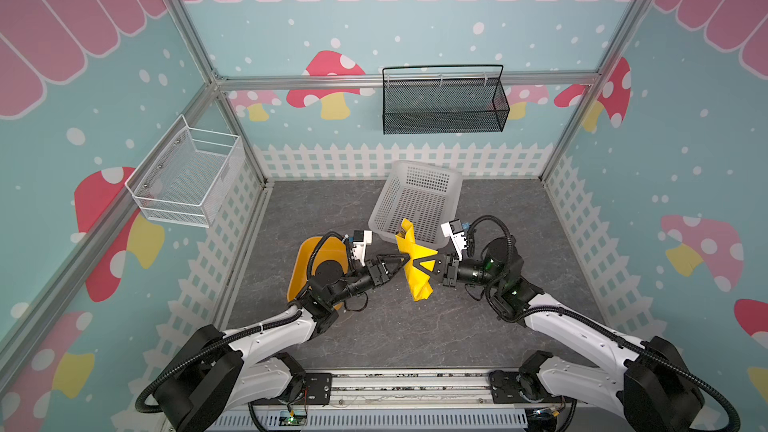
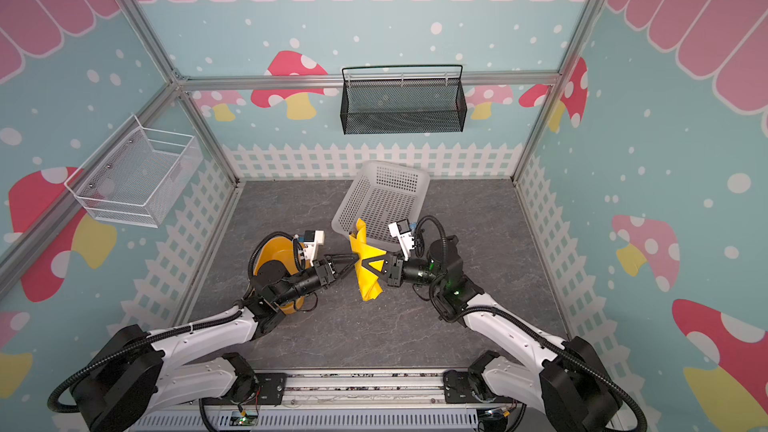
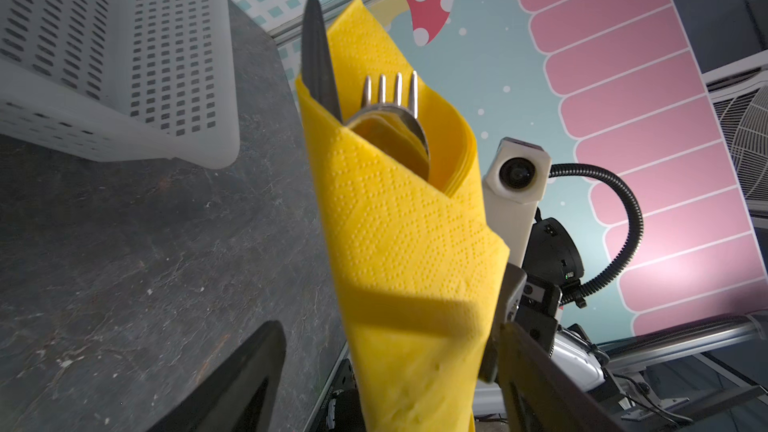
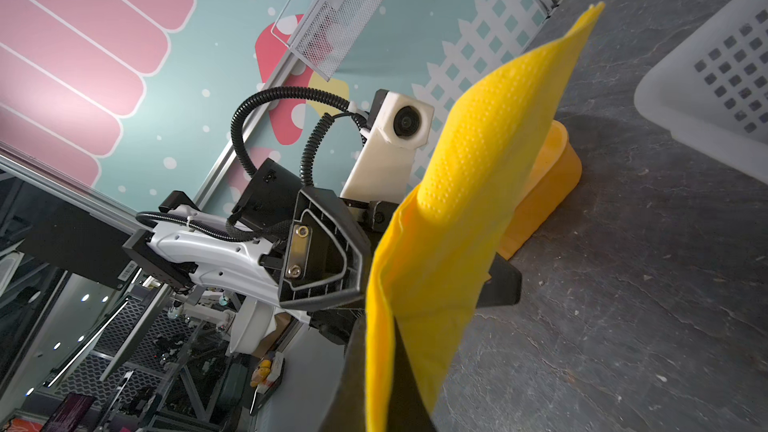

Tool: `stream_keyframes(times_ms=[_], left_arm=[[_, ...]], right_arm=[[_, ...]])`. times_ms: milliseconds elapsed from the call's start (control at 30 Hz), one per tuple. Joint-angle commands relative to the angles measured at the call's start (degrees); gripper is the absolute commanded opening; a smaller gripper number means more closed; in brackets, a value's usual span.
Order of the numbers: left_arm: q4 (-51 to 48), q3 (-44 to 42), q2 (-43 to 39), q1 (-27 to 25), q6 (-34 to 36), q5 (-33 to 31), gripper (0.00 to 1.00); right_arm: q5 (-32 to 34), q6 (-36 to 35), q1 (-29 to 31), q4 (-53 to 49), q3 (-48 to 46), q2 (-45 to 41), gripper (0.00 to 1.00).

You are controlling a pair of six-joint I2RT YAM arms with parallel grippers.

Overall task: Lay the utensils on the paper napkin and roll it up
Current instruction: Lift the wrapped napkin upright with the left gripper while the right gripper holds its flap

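Note:
The paper napkin (image 1: pixel 417 272) is rolled into a yellow cone and held up above the grey table in both top views (image 2: pixel 366 274). In the left wrist view the utensils stick out of the napkin's (image 3: pixel 407 234) open end: a knife (image 3: pixel 316 56), a fork (image 3: pixel 390 89) and a spoon (image 3: pixel 395 126). My right gripper (image 1: pixel 420 263) (image 4: pixel 380 376) is shut on the roll's side fold. My left gripper (image 1: pixel 401 263) (image 3: pixel 386 371) stands open, its jaws on either side of the roll, with a gap at one finger (image 3: pixel 249 367).
A white perforated basket (image 1: pixel 419 201) stands just behind the roll. An orange-yellow tray (image 1: pixel 305 251) lies under the left arm. A black mesh basket (image 1: pixel 442 105) hangs on the back wall and a white wire basket (image 1: pixel 187 176) on the left wall.

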Motion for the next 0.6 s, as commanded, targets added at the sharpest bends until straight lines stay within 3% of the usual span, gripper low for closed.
stream_keyframes(times_ms=[0,333,567], left_arm=[[6.43,1.47,1.07,0.4,-2.31,2.08,0.82],[21.32,3.74,6.41,0.3,-8.94,5.87,0.81],[25.39,3.99,8.92,0.21,-11.2,6.55,0.78]], right_arm=[[-1.87,1.44,-0.24,5.12,2.89,-1.85,0.0],[-3.53,4.17,-0.25,9.77,3.29,-0.71,0.0],[-3.91,5.1,-0.26,12.02,3.08,0.0,0.0]])
